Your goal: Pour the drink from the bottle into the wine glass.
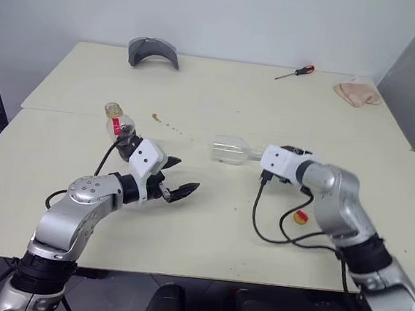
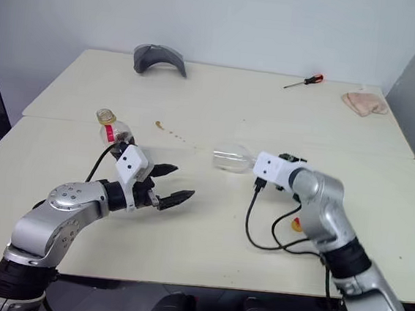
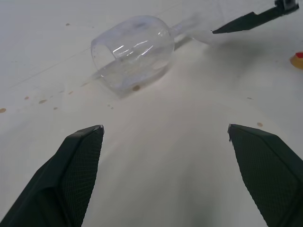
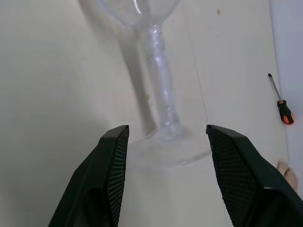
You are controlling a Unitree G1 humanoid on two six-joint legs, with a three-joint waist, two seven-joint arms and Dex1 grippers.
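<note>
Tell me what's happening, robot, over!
Left gripper open, empty. Right gripper fingers part open above the foot of the wine glass, which lies on its side. Bottle upright behind left arm. Brown drips on table. Over.

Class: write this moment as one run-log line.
glass: on its side | bottle: upright, uncapped | left pincer: open, empty | right pincer: part open above glass foot

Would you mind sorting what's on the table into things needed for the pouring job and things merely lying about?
For the job: bottle, standing uncapped; wine glass, lying on its side; yellow cap.
Lying about: screwdriver; cloth; grey curved object.
</note>
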